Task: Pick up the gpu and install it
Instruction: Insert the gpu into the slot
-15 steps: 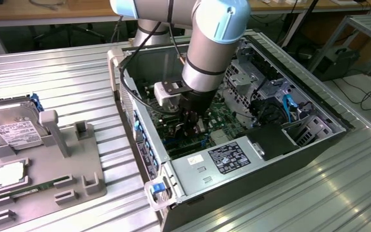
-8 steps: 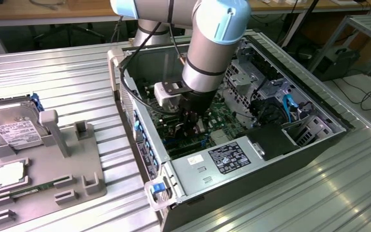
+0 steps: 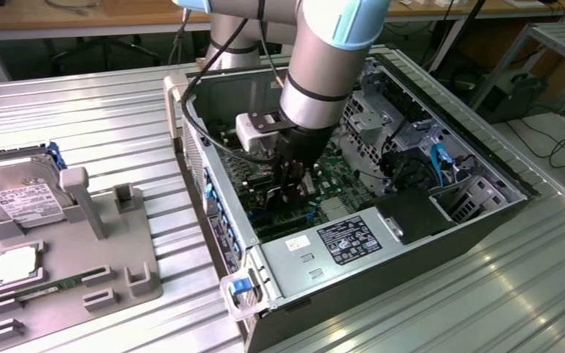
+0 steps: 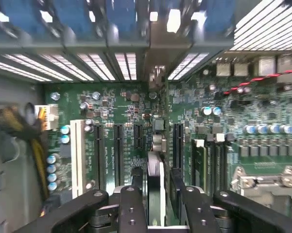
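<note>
Several hazards, judged first from the exterior view: deep in the open computer case (image 3: 200, 187), lying on its side on the ribbed metal table (image 3: 86, 110), with the gripper (image 3: 290, 193) low over the board beside the power supply (image 3: 352, 239) and loose black cabling draped round the wrist. Little room there. Could snag a cable or knock a neighbouring part on any sideways drift. Well apart, on the grey fixture (image 3: 115, 250) toward the exterior view's left: the hard drive (image 3: 23, 195) and the slim memory stick (image 3: 62, 283), both clear of the work. From this angle, cannot tell how wide the jaws stand, nor make out the card below them. Next, the wrist view: the gpu (image 4: 155, 189) seen edge-on, upright, between the two fingers (image 4: 131, 208), over the green motherboard (image 4: 111, 107) and lined up with the row of long expansion slots (image 4: 117, 150). Cannot tell whether fully seated or merely resting on its slot. Hence the main risk: a card left half-home, tilting or springing out once unsupported, or bent contacts if pressed down while slightly off line. Also a chance of dragging the card upward should a pad catch on it. As for the gripper (image 4: 156, 171): only partly open, straddling the card closely, with a thin dark gap apparent on one side. Looks like a loosened hold rather than a firm clamp, though contact on the other side cannot be ruled out.
</note>
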You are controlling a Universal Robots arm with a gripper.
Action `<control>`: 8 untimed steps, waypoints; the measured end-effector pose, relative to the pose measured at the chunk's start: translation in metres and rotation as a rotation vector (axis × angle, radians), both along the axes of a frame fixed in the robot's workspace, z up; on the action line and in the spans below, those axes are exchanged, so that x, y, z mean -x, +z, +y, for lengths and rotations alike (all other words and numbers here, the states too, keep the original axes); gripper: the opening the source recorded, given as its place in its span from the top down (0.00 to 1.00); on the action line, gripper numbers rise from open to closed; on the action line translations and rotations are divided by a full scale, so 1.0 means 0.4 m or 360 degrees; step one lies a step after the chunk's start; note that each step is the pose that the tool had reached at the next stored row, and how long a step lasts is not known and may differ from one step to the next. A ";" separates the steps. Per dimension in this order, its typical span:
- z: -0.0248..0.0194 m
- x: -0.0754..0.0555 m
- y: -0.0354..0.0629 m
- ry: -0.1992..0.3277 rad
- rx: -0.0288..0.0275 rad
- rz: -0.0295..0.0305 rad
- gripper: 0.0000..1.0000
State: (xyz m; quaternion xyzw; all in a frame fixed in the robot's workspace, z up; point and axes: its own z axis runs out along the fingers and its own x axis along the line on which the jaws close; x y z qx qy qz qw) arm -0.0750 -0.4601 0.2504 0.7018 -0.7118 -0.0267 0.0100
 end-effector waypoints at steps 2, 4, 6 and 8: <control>0.000 0.000 0.028 0.0000 -0.00003 -0.00013 0.65; 0.000 0.000 0.050 0.0000 -0.00004 -0.00021 0.65; 0.000 0.000 0.071 0.0000 -0.00001 -0.00028 0.65; 0.000 0.000 0.093 0.0000 0.00000 -0.00044 0.65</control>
